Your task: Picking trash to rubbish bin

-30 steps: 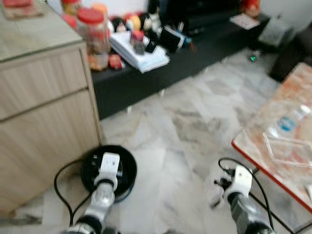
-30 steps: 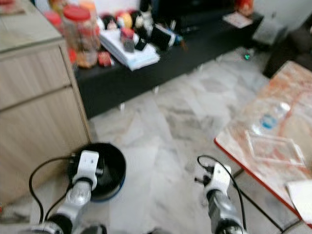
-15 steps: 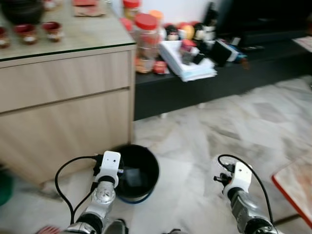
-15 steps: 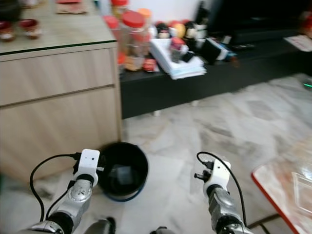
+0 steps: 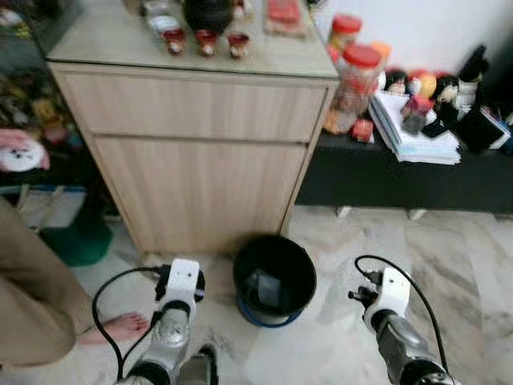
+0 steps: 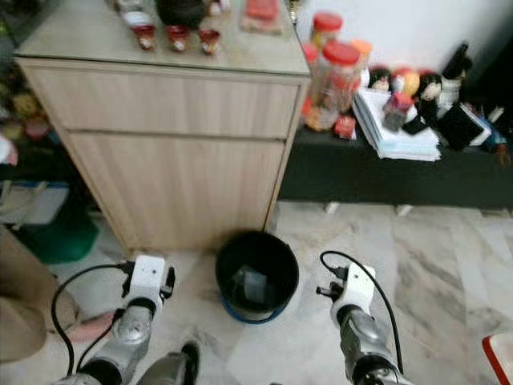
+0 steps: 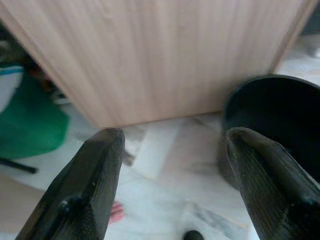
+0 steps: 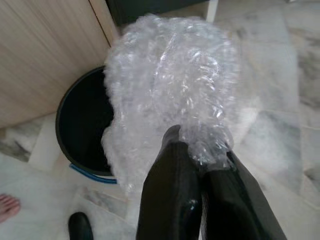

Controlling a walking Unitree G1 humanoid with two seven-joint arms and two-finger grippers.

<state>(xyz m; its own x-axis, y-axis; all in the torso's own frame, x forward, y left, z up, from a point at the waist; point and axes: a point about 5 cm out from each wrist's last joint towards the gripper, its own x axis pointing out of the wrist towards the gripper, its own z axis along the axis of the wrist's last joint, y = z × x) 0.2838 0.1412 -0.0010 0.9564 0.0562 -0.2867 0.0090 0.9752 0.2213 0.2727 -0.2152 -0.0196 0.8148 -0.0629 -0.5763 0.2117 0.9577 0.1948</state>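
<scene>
Right now the black rubbish bin (image 5: 275,279) sits on the marble floor (image 5: 449,265) dead ahead of the robot, at twelve o'clock between its two arms, tucked just in front of the lower corner of the wooden cabinet (image 5: 196,152). Something pale lies at the bottom of the bin. On the right, the right claw (image 8: 200,165) is clenched on a crumpled wad of clear bubble wrap (image 8: 170,85), the two black fingers (image 8: 170,190) pinched together at its lower edge; through the wrist camera the wrap hangs above the bin's rim and the floor beside it, covering a good part of the opening. From the head view that right arm reaches forward at about four o'clock from the bin, near it but not over it. Over on the left, the left claw (image 7: 170,165) is released, its fingers spread wide with bare floor between them, pointed at the foot of the cabinet with the bin's dark wall just beside one finger. That arm is held at about eight o'clock from the bin. Up on the cabinet's worktop stand small red cups (image 5: 207,40), and at two o'clock a low black shelf (image 5: 417,172) carries red-lidded jars (image 5: 357,76) and a stack of papers (image 5: 409,132). At nine o'clock a person's bare foot (image 5: 120,327) rests on the floor, near a green bag (image 5: 76,241).
</scene>
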